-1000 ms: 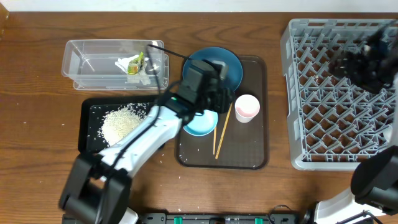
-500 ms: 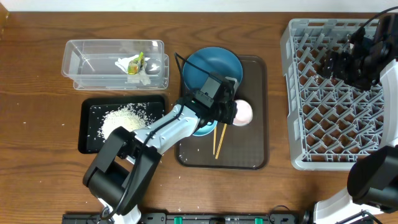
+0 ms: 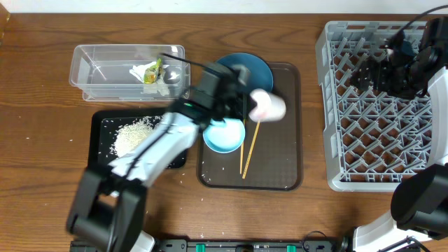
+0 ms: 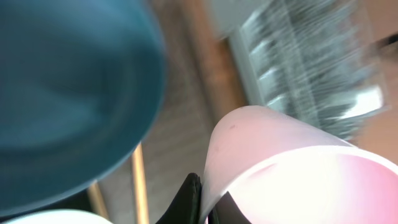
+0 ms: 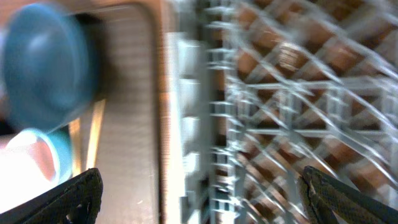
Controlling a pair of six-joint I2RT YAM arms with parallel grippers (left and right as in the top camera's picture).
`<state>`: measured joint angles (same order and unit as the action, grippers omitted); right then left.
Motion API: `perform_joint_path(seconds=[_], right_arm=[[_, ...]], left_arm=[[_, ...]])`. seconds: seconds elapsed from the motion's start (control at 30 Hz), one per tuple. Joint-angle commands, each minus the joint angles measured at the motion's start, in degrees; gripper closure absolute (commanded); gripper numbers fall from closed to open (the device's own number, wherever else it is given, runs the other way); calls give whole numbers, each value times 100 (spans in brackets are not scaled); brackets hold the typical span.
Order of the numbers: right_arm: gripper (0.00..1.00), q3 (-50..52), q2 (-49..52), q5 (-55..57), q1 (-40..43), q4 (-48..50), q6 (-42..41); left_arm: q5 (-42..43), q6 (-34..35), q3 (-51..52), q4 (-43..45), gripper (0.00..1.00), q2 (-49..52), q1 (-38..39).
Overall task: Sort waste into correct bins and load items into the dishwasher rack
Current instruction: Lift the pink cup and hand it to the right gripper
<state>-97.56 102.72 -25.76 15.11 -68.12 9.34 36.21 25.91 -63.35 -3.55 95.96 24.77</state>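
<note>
My left gripper (image 3: 250, 105) is shut on the rim of a white cup (image 3: 269, 105), which hangs tipped on its side above the brown serving tray (image 3: 280, 171). In the left wrist view one black finger (image 4: 191, 200) presses the cup (image 4: 292, 168) wall from outside. The pale blue bowl (image 3: 224, 135) and the chopsticks (image 3: 248, 150) lie on the tray, and the dark blue plate (image 3: 246, 68) shows behind my arm. My right gripper (image 3: 364, 73) hangs open over the grey dishwasher rack (image 3: 381, 140), with nothing between its fingers (image 5: 74, 196).
At the back left a clear tub (image 3: 98, 73) holds the crumpled wrapper (image 3: 149, 71). Rice grains (image 3: 133, 136) lie piled in the black tray (image 3: 101, 157) in front of it. The rack (image 5: 280, 93) fills the right side of the table.
My left gripper has shut on the cup's rim and lifted it off the tray, tipping it sideways. The right gripper has opened wider and shifted a little left over the rack.
</note>
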Motion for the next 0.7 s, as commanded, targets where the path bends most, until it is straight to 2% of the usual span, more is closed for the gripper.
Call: perform_joint_path(seconds=[0.0,0.13,0.27,0.5,0.67], right_arm=[[1,-9,-7,-2120,-199,-153,1749],[3,35,-7,-3082,-636,-487,3119],[3,35,-7,-3287,-1189,-439,3477],[1,35,-7,-3670,-2024,-378,3901],[1,35,-7,-3652,-2282,-352,3919]], left_arm=[[1982,881,-28,522,94,-146,-581],[3368,1674,-28,1499,94,-131,-999],[4113,2317,-28,2087,94,-131,-1060],[4159,2417,-26,2079,94,-129,-1045],[4118,2417,-26,2079,94,-129,-1047]])
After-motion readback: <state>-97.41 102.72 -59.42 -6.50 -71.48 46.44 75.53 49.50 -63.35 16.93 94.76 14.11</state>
